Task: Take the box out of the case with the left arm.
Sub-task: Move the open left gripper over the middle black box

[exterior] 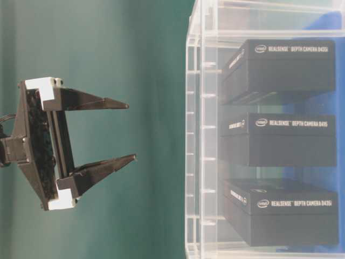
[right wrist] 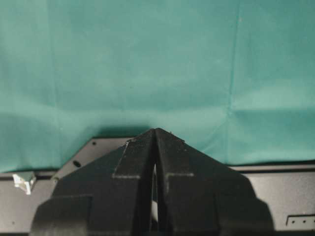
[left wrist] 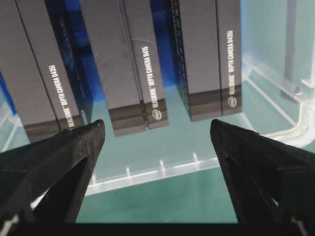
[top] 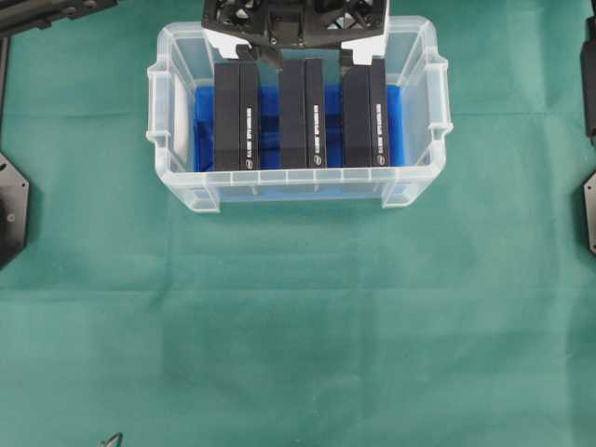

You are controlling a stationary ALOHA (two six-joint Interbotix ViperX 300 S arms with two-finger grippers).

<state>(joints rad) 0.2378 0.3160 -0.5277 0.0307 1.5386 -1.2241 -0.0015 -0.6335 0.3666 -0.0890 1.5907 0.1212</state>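
Three black rectangular cardboard boxes stand on edge side by side in the clear plastic case w/ blue floor lining [top: 413,112]; the middle black box [top: 301,114] sits straight ahead of the left gripper [exterior: 127,130], jaws wide apart, nothing held. Prob. light, stiff, smooth-sided; best pinched across its narrow width via the gaps either side. Right gripper [right wrist: 155,132] pressed together, over green cloth [top: 298,317].

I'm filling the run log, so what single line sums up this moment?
left gripper: open, above case | boxes: three, all in case | middle box: untouched | right gripper: shut, over cloth
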